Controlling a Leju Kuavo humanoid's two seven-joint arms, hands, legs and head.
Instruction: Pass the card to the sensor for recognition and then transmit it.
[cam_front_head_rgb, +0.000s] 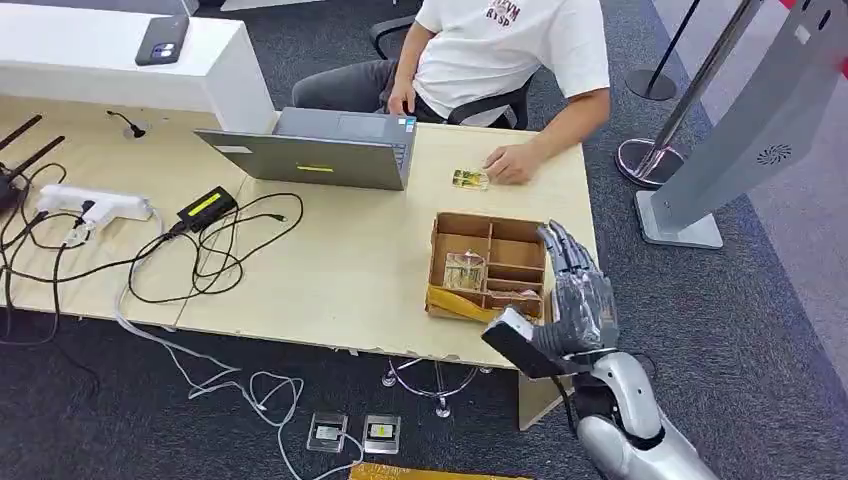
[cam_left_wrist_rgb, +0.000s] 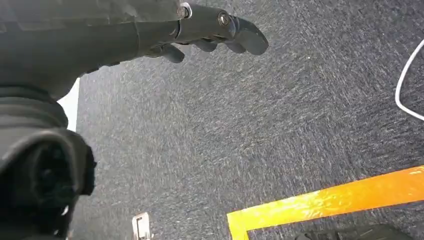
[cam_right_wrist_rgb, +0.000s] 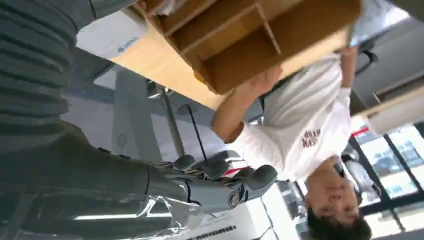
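A cardboard box with several compartments stands near the table's right front corner. A card lies in one of its left compartments. Another card lies on the table by a seated person's hand. My right hand hovers upright just right of the box, fingers spread, holding nothing. The right wrist view has that hand empty, apart from the box. A grey sensor stand rises off the table to the right. My left hand hangs over the carpet, empty, fingers loosely extended.
A laptop sits at the table's middle back. Black cables, a power strip and an adapter cover the left side. A stanchion base stands beside the sensor stand. Yellow floor tape crosses the carpet.
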